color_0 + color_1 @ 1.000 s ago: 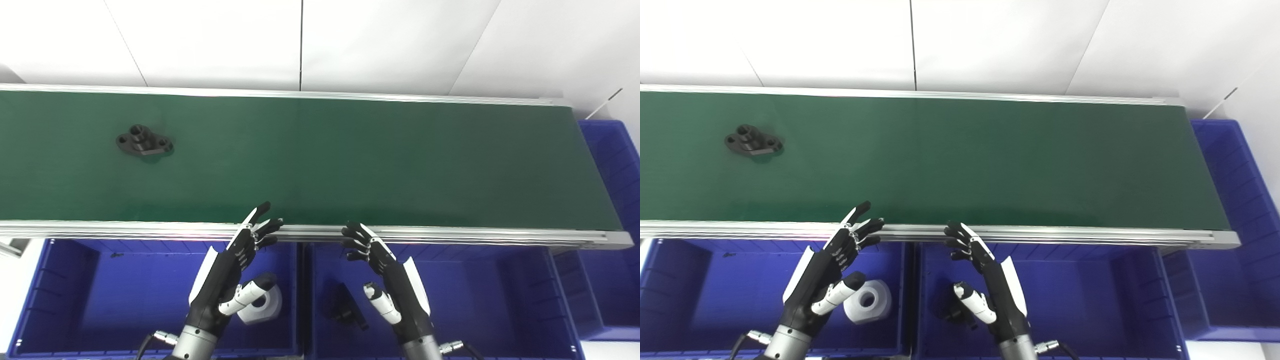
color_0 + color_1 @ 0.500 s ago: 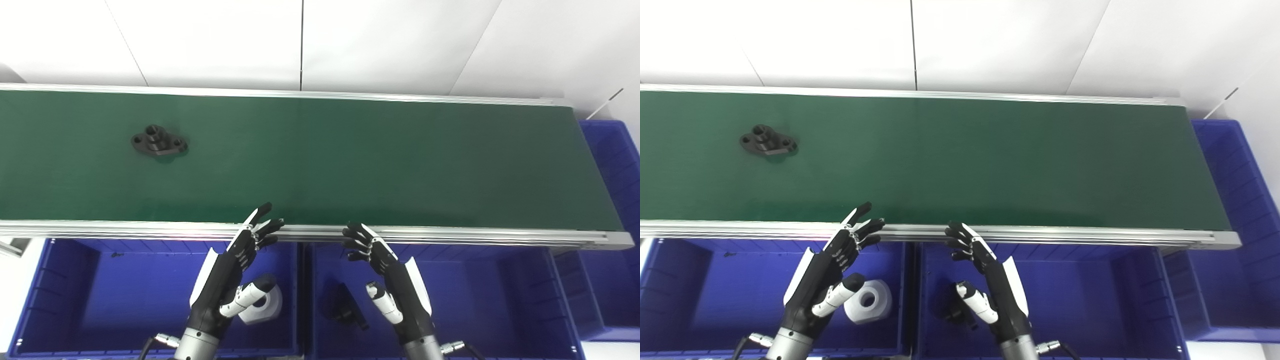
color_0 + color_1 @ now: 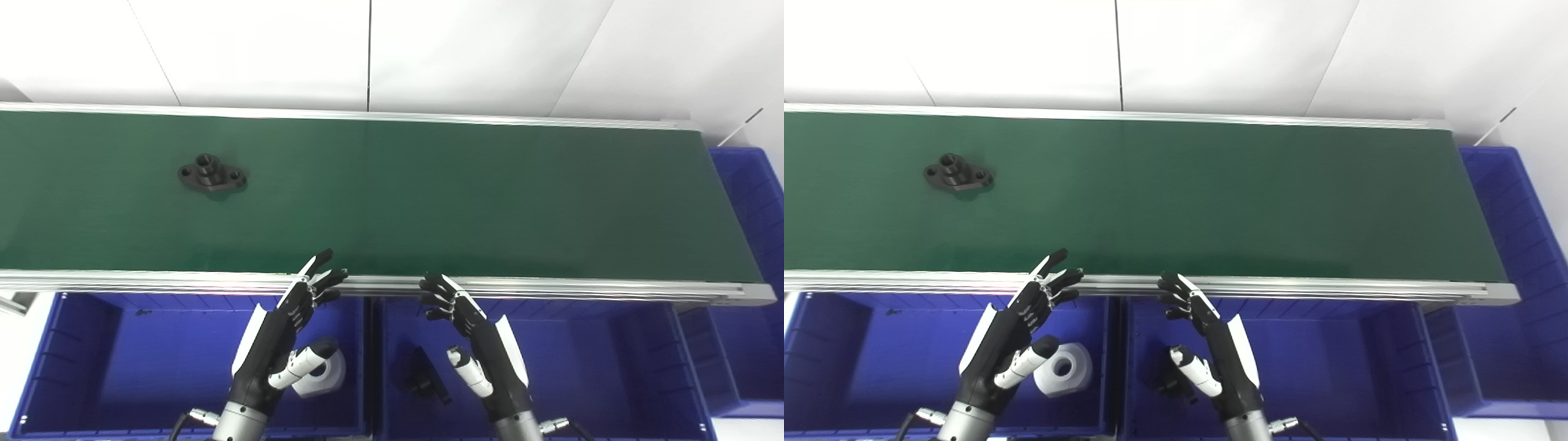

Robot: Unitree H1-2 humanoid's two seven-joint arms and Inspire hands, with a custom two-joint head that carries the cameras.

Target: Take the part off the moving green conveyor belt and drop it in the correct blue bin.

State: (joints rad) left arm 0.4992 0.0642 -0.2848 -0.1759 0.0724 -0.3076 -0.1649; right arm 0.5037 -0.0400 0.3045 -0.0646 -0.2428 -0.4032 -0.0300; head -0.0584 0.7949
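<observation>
Black part [image 3: 212, 176] lies alone on the green belt [image 3: 429, 190], clear of both rails. Left hand [image 3: 278, 334] and right hand [image 3: 478, 337] hover spread and empty over the blue bins [image 3: 92, 367], fingertips at the near rail [image 3: 551, 286].

one green belt [image 3: 429, 190], three blue bins [image 3: 73, 361], two black parts [image 3: 212, 176], one white part [image 3: 327, 373], two hands [image 3: 278, 343].
</observation>
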